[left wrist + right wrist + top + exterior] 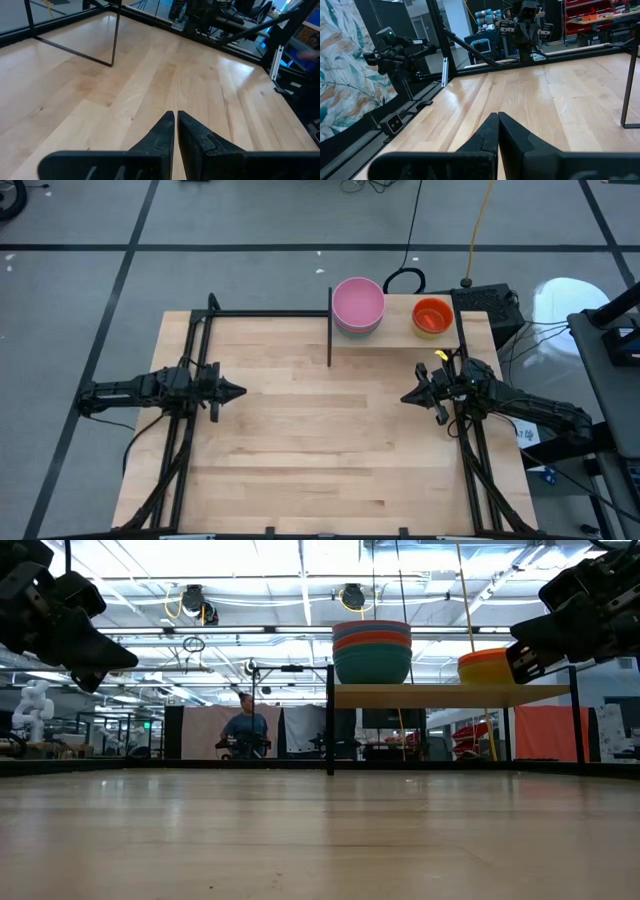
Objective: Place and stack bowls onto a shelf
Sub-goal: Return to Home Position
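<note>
Bowls (pixel 357 305) in 2 stacks on shelf (pixel 400 326) lie at 12 o'clock from the nearer right gripper (pixel 407 396), closed and empty like left gripper (pixel 239 391).

Bright, even light from above. Ceiling strip lights (pixel 300 580) blaze white in the low view. The left arm (pixel 50 610) and right arm (pixel 585 610) hang against them as near-black shapes. Bowls (pixel 372 650) on the shelf (pixel 450 695) are top-lit, colours plain. Worktop (pixel 300 430) pale, with only faint soft shadows under the arms from overhead. Soft sheen on the boards in both wrist views. White blown-out patch (pixel 570 295) on the floor (pixel 250 220), far right.
</note>
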